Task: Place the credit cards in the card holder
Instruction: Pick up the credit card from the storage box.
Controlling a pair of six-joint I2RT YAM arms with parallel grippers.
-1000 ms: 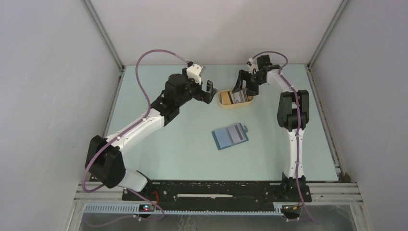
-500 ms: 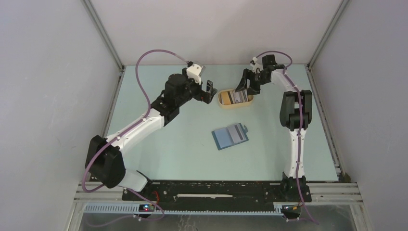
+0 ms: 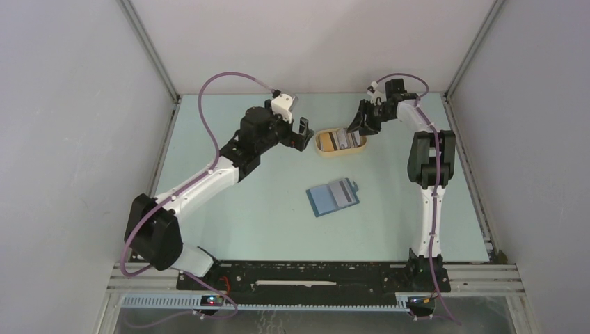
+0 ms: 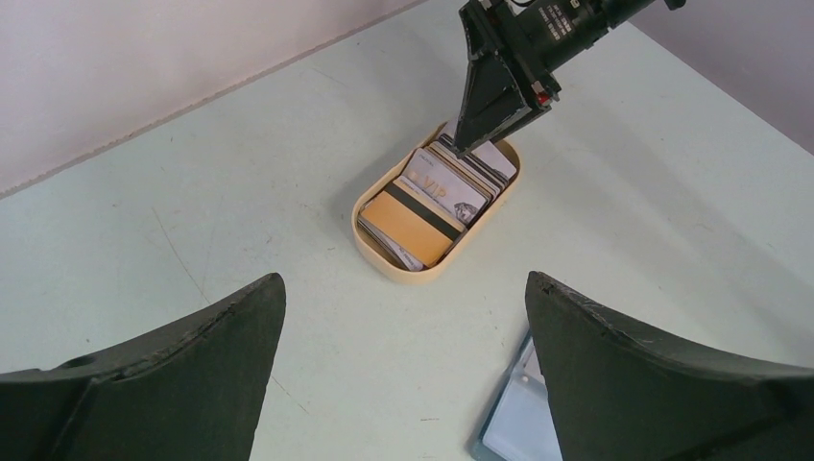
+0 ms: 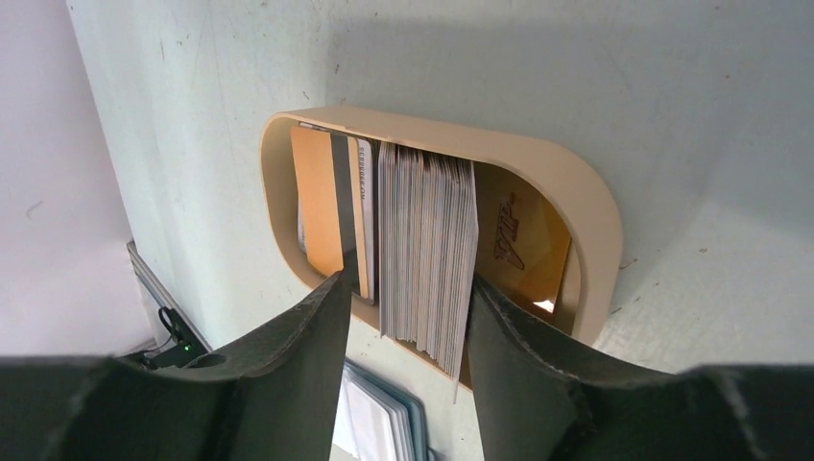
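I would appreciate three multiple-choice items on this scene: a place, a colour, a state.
1. The right gripper is: A astride credit cards in the tan tray; B on bare table; C at the arms' bases.
2. The card holder is: A red; B blue; C green.
3. The left gripper is: A shut on a card; B shut on the tray; C open, empty.
Key: 1 A, cards sit between its jaws; 2 B, seen from above; 3 C, jaws wide apart.
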